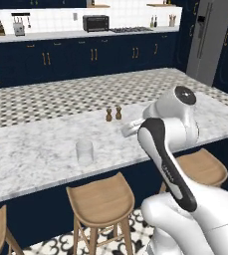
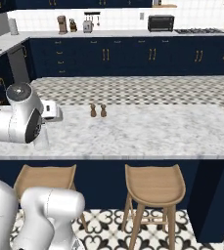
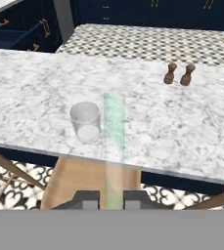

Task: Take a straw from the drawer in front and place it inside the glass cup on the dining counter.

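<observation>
The gripper [image 3: 114, 199] is pinched on a pale green, see-through straw [image 3: 114, 141], which runs straight up from between the two dark fingertips in the hand view. Its far end reaches over the marble dining counter [image 3: 182, 127] and lies just beside the glass cup [image 3: 85, 122] as that view shows it — to the cup's right, not inside it. Whether the straw's tip is above the cup's height or level with it, I cannot tell.

The glass cup stands upright on the counter near its front edge, and in the left base view [image 1: 84, 152] it sits well to the left of the arm's white wrist. Two small brown shakers [image 3: 178, 73] stand side by side farther back on the slab, well apart from the cup.

Wooden stools [image 1: 101, 201] line the front of the counter — one directly below the gripper in the hand view, where its seat shows under the straw. In the right base view the arm's wrist reaches over the counter's left end, with the shakers [image 2: 98, 111] to its right.

Beyond the counter lies a patterned tile floor [image 2: 133, 88], then navy cabinets [image 2: 133, 56] under a worktop carrying a dark toaster oven [image 2: 161, 23].
</observation>
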Robot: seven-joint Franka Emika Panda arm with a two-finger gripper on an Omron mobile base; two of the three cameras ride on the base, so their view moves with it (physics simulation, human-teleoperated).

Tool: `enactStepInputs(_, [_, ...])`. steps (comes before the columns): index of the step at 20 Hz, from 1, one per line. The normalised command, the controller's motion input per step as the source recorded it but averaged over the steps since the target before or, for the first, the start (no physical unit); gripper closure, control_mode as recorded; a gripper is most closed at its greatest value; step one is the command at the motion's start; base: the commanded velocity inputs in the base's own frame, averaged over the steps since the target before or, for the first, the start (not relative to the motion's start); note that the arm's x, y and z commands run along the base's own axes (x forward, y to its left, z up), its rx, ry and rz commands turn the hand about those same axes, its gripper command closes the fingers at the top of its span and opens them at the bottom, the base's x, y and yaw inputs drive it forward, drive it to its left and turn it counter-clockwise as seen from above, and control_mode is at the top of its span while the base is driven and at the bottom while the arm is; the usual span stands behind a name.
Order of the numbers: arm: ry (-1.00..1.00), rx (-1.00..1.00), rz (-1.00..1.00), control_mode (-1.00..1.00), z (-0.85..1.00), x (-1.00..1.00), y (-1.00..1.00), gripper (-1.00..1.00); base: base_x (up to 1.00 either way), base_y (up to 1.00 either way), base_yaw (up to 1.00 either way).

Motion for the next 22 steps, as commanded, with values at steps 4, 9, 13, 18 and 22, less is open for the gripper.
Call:
enactStepInputs(4, [-0.18, 0.29, 0.37, -1.0, 0.33, 0.0, 0.0, 1.0, 0.0, 0.0, 0.0])
enactStepInputs(9, [-0.12, 0.31, 0.39, -1.0, 0.3, 0.15, 0.05, 1.0, 0.0, 0.0, 0.0])
enactStepInputs(13, [0.0, 0.25, 0.36, -1.0, 0.1, 0.41, 0.33, 1.0, 0.0, 0.0, 0.0])
enactStepInputs(18, [0.0, 0.12, 0.33, -1.0, -0.01, 0.21, 0.74, 1.0, 0.0, 0.0, 0.0])
enactStepInputs(22, [-0.02, 0.04, 0.24, -1.0, -0.12, 0.0, 0.69, 1.0, 0.0, 0.0, 0.0])
